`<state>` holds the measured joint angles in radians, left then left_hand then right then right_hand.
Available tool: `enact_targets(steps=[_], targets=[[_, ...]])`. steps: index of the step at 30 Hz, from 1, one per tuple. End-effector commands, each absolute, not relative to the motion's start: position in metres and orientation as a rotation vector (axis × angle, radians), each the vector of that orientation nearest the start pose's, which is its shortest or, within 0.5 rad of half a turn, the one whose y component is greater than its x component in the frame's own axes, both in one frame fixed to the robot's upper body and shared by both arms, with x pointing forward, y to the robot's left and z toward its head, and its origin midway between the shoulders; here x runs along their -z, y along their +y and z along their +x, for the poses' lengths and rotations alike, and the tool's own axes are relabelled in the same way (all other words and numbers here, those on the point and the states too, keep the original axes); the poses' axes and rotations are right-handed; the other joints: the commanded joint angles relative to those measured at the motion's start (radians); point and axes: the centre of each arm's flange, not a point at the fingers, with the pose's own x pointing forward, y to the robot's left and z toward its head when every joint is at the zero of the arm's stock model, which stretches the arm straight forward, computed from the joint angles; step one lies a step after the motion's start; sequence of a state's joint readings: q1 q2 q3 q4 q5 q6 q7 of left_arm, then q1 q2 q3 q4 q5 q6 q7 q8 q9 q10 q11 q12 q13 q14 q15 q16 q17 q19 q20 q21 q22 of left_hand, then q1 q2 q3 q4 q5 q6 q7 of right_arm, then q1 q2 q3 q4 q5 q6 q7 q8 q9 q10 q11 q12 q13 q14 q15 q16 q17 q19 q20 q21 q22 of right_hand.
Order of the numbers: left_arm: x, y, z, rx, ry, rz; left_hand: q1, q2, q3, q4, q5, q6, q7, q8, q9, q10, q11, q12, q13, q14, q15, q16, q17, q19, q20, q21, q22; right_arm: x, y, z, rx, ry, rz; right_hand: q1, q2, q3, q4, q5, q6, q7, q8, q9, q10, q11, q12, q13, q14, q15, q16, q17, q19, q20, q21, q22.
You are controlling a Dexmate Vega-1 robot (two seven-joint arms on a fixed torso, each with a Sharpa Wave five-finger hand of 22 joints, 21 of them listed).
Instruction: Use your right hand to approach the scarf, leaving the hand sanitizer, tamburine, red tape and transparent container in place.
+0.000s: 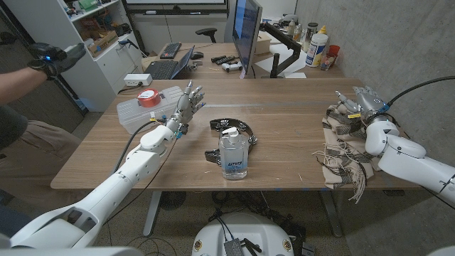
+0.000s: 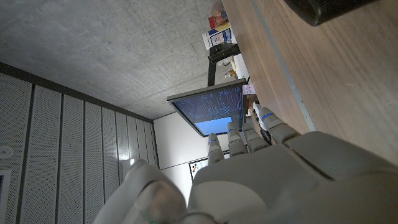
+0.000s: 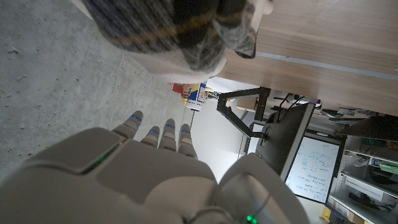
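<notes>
Right hand (image 1: 364, 103) hovers over far end of scarf (image 1: 340, 148), fingers apart, holding nothing; contact with cloth cannot tell. Plaid fringed scarf lies bunched at table's right edge, fringe hanging over front, so approach comes from right side, well apart from other items. Left hand (image 1: 186, 107) raised mid-table, fingers spread, empty, near transparent container (image 1: 135, 111) bearing red tape (image 1: 147, 97). Hand sanitizer (image 1: 233, 153) stands upright just in front of tambourine (image 1: 231, 126), both untouched.

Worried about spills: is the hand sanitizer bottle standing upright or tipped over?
Upright. In the head view the hand sanitizer stands on its base on the table, pump on top, in front of the tamburine.
</notes>
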<state>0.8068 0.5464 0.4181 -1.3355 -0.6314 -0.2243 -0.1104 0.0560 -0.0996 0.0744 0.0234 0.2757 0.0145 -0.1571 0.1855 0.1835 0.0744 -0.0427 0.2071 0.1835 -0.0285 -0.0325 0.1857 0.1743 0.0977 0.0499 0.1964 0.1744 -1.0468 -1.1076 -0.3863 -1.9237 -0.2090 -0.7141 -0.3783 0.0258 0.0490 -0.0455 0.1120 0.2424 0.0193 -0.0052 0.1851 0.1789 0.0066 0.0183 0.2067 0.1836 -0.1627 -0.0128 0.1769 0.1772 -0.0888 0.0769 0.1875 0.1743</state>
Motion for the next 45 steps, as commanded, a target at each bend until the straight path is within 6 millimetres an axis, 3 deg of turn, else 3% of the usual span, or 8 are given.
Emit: enact_targets(steps=[1,45], targets=[[0.015,0.267,0.653,0.336,-0.561,0.063,0.006,-0.003,-0.002,0.001,0.005,0.005,0.001,0.009,0.004,0.011,0.003,0.000,0.006,-0.001,-0.017,0.002,0.005,0.003,-0.010,0.003,0.004,0.005,-0.420,0.545,0.611,-0.210,-1.293,-0.002,0.009,-0.003,0.002,0.002,-0.004,0.001,-0.001,0.006,-0.007,0.003,-0.001,0.004,-0.025,0.000,-0.001,0.002,-0.011,-0.002,0.001,0.004],[0.014,0.264,0.652,0.344,-0.567,0.075,0.008,0.000,-0.008,-0.002,0.007,0.013,0.001,0.012,0.004,0.015,0.003,0.000,0.006,0.000,-0.015,0.002,0.005,0.009,-0.013,0.002,0.004,0.018,-0.421,0.546,0.594,-0.182,-1.305,-0.005,0.012,-0.009,0.004,0.004,-0.003,0.000,0.003,0.006,-0.027,0.009,-0.003,0.004,-0.038,0.006,0.002,0.002,-0.020,0.002,0.002,0.004]])
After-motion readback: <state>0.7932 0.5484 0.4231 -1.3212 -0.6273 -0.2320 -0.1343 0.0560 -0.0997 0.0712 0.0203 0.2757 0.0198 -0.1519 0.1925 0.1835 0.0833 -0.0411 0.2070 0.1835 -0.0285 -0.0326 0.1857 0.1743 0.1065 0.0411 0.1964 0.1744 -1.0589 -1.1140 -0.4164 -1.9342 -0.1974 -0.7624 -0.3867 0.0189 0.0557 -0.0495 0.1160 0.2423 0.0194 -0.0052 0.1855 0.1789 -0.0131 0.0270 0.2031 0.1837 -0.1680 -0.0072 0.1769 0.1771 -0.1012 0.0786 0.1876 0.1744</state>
